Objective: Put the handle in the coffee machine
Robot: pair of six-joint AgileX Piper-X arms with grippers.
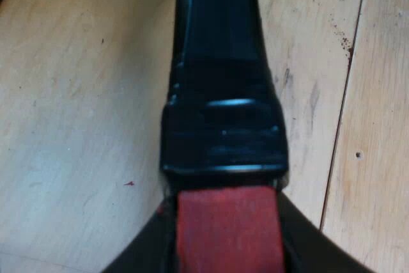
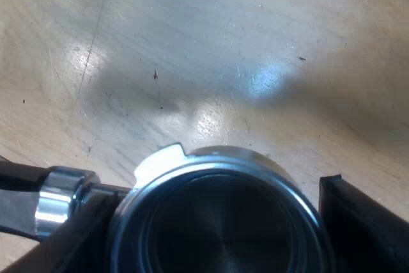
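left view: left fingers [image 1: 307,250] pinch handle [image 1: 220,94] at red end [image 1: 230,228]; right view: right fingers [image 2: 364,228] clamp holder basket [image 2: 217,222], table [image 2: 223,43] beneath.

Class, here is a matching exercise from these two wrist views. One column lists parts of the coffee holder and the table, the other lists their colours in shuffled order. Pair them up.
Things:
A handle end
B handle shaft
C basket rim
D table

Colours:
1 pale wood
2 silvery metal
3 red
4 black

Pairs: A-3; B-4; C-2; D-1
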